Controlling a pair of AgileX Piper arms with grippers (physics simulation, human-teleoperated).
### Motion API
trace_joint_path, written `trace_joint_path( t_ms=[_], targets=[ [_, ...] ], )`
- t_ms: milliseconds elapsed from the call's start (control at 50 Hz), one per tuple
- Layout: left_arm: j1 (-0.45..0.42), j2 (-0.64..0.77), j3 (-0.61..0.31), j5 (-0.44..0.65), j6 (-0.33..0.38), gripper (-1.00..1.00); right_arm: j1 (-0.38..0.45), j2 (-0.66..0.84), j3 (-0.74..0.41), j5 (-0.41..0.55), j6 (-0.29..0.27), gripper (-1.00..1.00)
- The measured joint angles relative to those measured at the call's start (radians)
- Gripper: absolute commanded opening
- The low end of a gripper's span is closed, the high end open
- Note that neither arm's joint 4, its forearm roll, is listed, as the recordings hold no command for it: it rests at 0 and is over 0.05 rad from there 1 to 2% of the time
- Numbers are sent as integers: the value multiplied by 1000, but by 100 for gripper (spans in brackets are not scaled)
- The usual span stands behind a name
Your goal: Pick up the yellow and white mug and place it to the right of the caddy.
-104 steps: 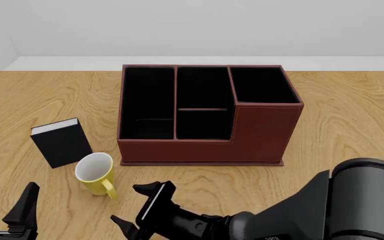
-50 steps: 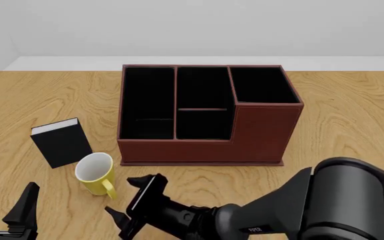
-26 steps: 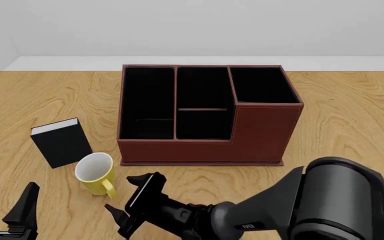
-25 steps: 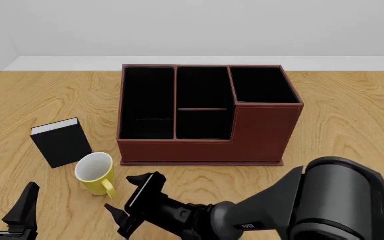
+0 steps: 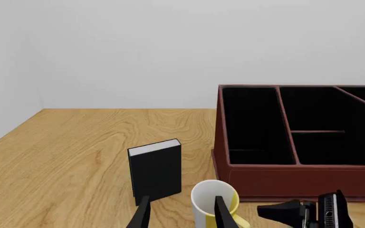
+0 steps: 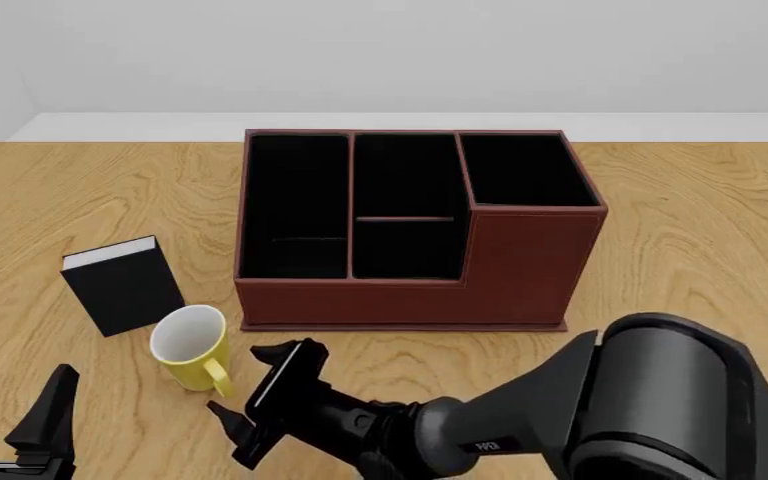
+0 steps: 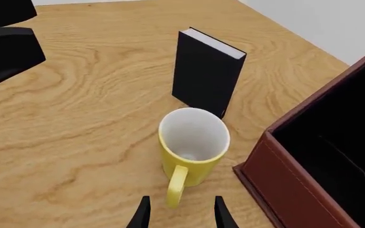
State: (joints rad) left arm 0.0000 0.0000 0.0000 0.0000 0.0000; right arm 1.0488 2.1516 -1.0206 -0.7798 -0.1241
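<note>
The yellow and white mug stands upright on the table, in front of the caddy's left corner, its handle turned toward the arms. The reddish-brown caddy sits mid-table with its taller section on the right. My right gripper is open just right of the mug's handle, not touching it. In the right wrist view the mug sits just beyond the right gripper. My left gripper is open at the table's near left edge. In the left wrist view the mug shows past the left gripper.
A small black book with white pages stands upright left of the mug, close behind it. The right arm's bulky body fills the near right. Bare wood table lies right of the caddy.
My right gripper has crept left and forward, closer to the mug's handle. The mug, the book, the caddy and the left gripper have not moved.
</note>
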Motion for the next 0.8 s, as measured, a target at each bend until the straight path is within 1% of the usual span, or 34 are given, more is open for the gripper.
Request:
trace_joint_path(
  t_ms=[800],
  targets=[
    [0, 0, 0, 0, 0, 100, 0, 32, -50, 28, -1, 100]
  ],
)
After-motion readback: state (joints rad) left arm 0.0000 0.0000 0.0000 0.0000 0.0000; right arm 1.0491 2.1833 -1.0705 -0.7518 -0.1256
